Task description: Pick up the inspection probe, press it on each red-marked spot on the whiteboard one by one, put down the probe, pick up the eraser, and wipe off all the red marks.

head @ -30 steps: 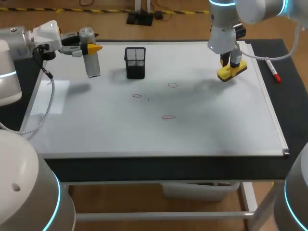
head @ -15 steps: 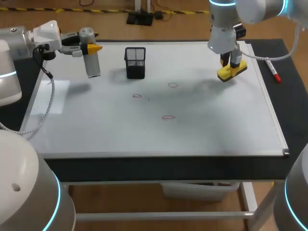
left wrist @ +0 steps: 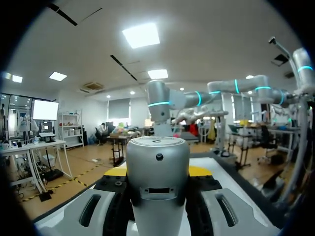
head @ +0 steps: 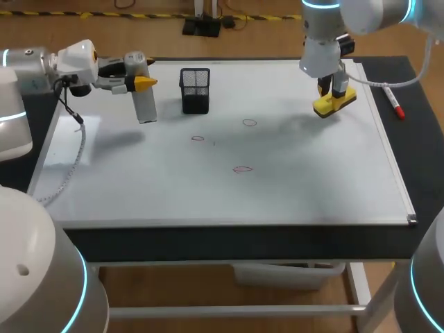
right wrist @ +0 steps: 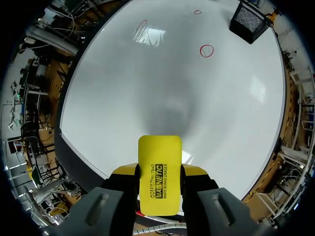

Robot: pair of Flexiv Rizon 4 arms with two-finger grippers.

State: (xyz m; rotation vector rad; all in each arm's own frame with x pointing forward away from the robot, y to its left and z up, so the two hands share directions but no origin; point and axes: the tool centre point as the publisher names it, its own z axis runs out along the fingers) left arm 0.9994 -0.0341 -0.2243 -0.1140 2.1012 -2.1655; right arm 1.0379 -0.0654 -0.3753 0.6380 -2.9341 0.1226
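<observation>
My left gripper [head: 137, 78] is shut on the grey cylindrical inspection probe [head: 145, 103], held over the whiteboard's [head: 312, 180] far left, just left of the mesh holder. In the left wrist view the probe [left wrist: 157, 179] fills the gap between the fingers of the left gripper [left wrist: 157, 172]. My right gripper [head: 331, 92] is shut on the yellow eraser [head: 334, 103] above the board's far right. The right wrist view shows the eraser [right wrist: 158, 172] in that gripper [right wrist: 158, 183]. Three red marks [head: 198, 138] [head: 250, 123] [head: 242, 168] lie mid-board; all of them show as red marks [right wrist: 206, 50] [right wrist: 141, 24] ahead of the eraser.
A black mesh pen holder [head: 195, 90] stands on the board's far side, also seen as a mesh holder [right wrist: 251, 19] from the right wrist. A red marker [head: 393, 102] lies on the dark table right of the board.
My left arm has carried the probe to the right and slightly nearer, further over the board. The right arm and eraser have not moved.
</observation>
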